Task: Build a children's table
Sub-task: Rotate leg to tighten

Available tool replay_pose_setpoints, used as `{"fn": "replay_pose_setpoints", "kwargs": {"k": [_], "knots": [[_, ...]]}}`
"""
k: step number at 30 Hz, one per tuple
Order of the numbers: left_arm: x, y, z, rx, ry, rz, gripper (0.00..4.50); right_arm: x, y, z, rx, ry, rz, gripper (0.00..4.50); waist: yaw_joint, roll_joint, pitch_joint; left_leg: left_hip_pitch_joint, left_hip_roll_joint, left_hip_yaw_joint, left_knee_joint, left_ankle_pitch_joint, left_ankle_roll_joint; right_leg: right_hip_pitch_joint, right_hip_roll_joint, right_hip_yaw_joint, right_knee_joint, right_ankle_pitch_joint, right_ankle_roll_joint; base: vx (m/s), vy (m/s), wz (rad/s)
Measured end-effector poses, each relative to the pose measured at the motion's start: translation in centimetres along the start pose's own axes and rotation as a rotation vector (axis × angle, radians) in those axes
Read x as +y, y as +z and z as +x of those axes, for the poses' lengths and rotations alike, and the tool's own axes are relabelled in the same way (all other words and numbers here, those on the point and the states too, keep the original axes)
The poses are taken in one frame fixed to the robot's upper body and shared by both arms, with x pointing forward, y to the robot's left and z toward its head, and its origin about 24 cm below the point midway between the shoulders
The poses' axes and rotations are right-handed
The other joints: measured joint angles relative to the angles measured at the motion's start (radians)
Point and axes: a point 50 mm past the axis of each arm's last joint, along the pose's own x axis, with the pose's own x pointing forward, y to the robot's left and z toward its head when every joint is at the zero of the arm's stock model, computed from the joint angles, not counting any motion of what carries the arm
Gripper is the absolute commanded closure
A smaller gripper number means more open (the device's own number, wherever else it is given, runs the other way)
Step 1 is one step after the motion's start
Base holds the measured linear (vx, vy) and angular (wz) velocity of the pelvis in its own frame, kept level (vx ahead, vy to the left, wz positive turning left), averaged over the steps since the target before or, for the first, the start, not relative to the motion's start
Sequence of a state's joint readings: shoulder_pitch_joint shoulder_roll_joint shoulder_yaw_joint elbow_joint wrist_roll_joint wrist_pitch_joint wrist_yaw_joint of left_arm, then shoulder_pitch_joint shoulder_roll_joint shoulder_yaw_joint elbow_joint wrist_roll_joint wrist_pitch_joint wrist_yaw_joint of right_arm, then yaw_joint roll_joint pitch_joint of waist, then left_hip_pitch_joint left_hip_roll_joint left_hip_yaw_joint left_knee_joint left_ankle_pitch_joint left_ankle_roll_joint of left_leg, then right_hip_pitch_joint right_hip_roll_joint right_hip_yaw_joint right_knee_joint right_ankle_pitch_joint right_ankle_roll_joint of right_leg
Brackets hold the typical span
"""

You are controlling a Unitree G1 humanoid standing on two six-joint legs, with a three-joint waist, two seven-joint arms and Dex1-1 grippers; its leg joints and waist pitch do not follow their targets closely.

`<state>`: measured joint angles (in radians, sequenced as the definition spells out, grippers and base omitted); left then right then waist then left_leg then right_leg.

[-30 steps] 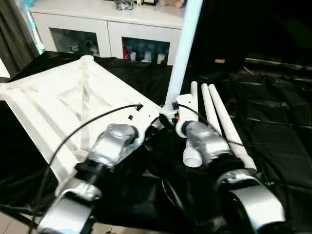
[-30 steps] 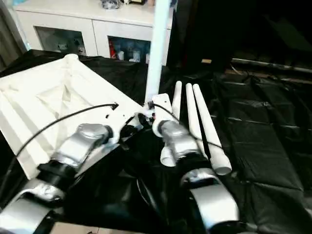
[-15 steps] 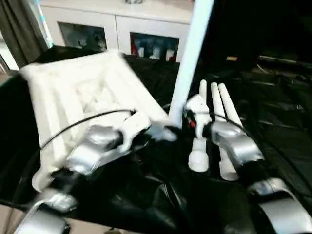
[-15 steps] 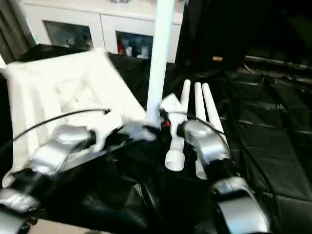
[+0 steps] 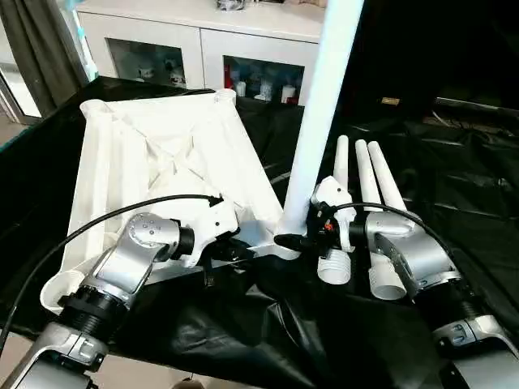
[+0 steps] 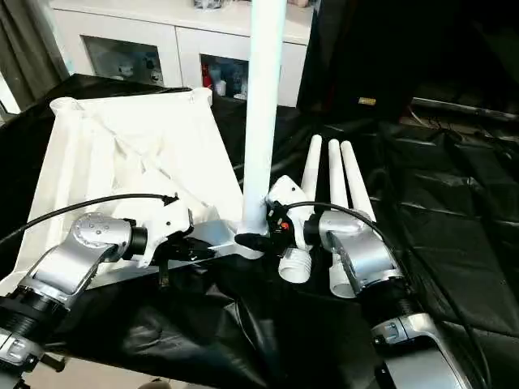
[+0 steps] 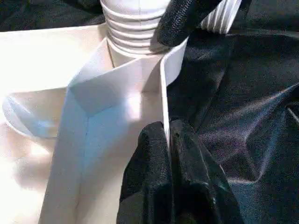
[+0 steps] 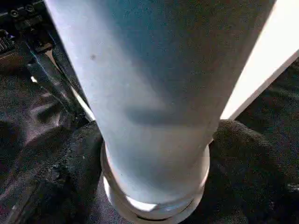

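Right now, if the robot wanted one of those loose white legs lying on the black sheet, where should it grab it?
Probably the near loose leg, mid-shaft, coming from above with fingers either side. It lies flat, round, pointing away, beside two more.

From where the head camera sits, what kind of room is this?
Probably a home-style room set up for tests: a white sideboard with glass doors showing small items, a curtain, and a work table under black sheeting.
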<state>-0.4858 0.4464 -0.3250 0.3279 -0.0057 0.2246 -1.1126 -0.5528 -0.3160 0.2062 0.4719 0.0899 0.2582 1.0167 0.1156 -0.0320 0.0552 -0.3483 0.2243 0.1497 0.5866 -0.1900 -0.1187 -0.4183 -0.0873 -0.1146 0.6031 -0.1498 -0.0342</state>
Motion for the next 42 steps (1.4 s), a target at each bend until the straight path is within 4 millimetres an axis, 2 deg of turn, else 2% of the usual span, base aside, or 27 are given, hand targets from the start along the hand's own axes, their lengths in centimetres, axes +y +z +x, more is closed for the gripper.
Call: {"fn": "replay_pose_setpoints", "kwargs": {"k": [8, 16, 22, 24, 27, 30, 31, 32, 34, 36, 42], "knots": [[0.0, -0.1, -0.1, 0.003, 0.003, 0.002, 4.50, 0.2, 0.0, 0.1, 0.001, 0.013, -0.001, 1.62, 0.000, 0.000, 0.000, 0.000, 0.000, 0.000, 0.001, 0.000, 0.000, 0.000, 0.000, 0.000, 0.001, -0.001, 0.001, 0.000, 0.000, 0.00], [0.3, -0.2, 0.0, 0.003, 0.035, -0.013, 4.50, 0.3, -0.2, 0.9, -0.032, -0.043, 0.043, 1.76, -0.005, -0.001, 0.000, 0.002, 0.000, 0.000, 0.001, 0.000, 0.000, -0.001, 0.000, 0.001, 0.004, -0.002, 0.003, 0.000, 0.000, 0.00], [1.7, 0.5, 1.9, 0.028, 0.192, -0.088, 4.50, -0.9, -0.4, 3.4, -0.109, -0.327, 0.237, 1.78, -0.019, -0.002, -0.001, 0.009, -0.001, 0.001, 0.004, 0.002, -0.003, 0.003, 0.000, 0.004, 0.007, -0.004, 0.006, 0.000, 0.000, 0.00], [2.5, 1.2, 3.2, 0.054, 0.293, -0.145, 4.50, -1.7, 0.1, 4.9, -0.114, -0.518, 0.339, 1.78, -0.027, -0.002, -0.001, 0.012, -0.003, 0.001, 0.004, 0.002, -0.003, 0.003, 0.000, 0.003, 0.006, -0.004, 0.007, 0.000, 0.000, 0.00], [2.4, 2.0, 4.9, 0.058, 0.356, -0.188, 4.50, -1.8, 0.5, 6.3, -0.104, -0.637, 0.396, 1.78, -0.027, -0.002, -0.001, 0.016, -0.004, 0.001, 0.004, 0.002, -0.003, 0.008, -0.001, 0.001, 0.005, -0.004, 0.007, 0.000, 0.000, 0.00], [2.4, 2.4, 5.5, 0.066, 0.389, -0.197, 4.50, -1.9, 0.6, 6.7, -0.106, -0.693, 0.418, 1.78, -0.026, -0.003, -0.002, 0.017, -0.003, -0.003, 0.002, 0.002, -0.003, 0.013, -0.002, -0.006, -0.003, -0.004, 0.007, 0.000, 0.000, 0.00], [2.4, 2.4, 5.6, 0.070, 0.394, -0.198, 4.50, -1.9, 0.6, 6.7, -0.108, -0.698, 0.423, 1.22, -0.027, -0.003, -0.002, 0.016, -0.003, -0.003, 0.001, 0.002, -0.003, 0.014, -0.002, -0.007, -0.006, -0.004, 0.007, 0.000, 0.000, 0.00], [2.3, 2.4, 5.8, 0.069, 0.395, -0.202, 4.50, -1.9, 0.6, 6.8, -0.108, -0.705, 0.427, 1.08, -0.027, -0.003, -0.002, 0.016, -0.003, -0.004, 0.000, 0.002, -0.003, 0.016, -0.002, -0.008, -0.009, -0.004, 0.007, 0.000, 0.000, 0.00], [2.3, 2.5, 5.9, 0.072, 0.405, -0.206, 4.50, -1.9, 0.8, 7.1, -0.115, -0.704, 0.440, 1.08, -0.029, -0.004, -0.003, 0.016, -0.003, -0.004, 0.001, 0.002, -0.003, 0.016, -0.003, -0.008, -0.011, -0.004, 0.007, 0.000, 0.000, 0.00], [2.4, 2.5, 5.9, 0.074, 0.410, -0.208, 4.50, -1.8, 0.8, 7.2, -0.116, -0.706, 0.438, 0.72, -0.030, -0.004, -0.003, 0.015, -0.004, -0.004, 0.001, 0.002, -0.003, 0.016, -0.004, -0.008, -0.013, -0.004, 0.007, 0.000, 0.000, 0.00], [2.6, 2.3, 5.5, 0.073, 0.401, -0.187, 4.50, -1.9, 0.8, 7.2, -0.101, -0.669, 0.371, 0.72, -0.030, -0.004, -0.003, 0.016, -0.005, -0.004, 0.000, 0.002, -0.003, 0.015, -0.004, -0.008, -0.015, -0.004, 0.007, 0.000, 0.000, 0.00]]}}
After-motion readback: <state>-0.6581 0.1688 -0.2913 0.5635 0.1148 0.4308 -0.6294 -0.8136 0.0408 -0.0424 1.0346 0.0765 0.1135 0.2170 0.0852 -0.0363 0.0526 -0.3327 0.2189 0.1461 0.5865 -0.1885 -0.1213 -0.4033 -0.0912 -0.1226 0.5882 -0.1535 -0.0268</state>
